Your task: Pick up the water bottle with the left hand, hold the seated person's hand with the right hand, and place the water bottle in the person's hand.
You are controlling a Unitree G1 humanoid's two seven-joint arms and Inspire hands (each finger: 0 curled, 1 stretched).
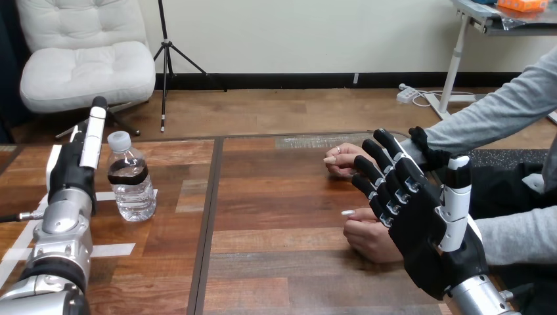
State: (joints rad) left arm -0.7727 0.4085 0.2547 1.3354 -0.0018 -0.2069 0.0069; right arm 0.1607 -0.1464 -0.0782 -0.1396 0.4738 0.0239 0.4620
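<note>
Two robot hands up, fingers straight. Left hand (77, 172) at frame left, just beside upright water bottle (131, 178) on table (282, 262), not gripping. Right hand (414, 216) at lower right, fingers spread, overlapping person's lower hand (365, 239); contact unclear.

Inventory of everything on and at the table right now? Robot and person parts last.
table: one, brown wood, across the view.
water bottle: one, clear with a dark label, upright at the table's left.
tape strips: several, white, flat on the table's left part.
person's hands: two, at the table's right, farther hand and nearer hand, both low on the table.
left hand: one, black and white, fingers straight, beside the bottle, not gripping it.
right hand: one, black, fingers straight, in front of the nearer hand; contact cannot be told.
</note>
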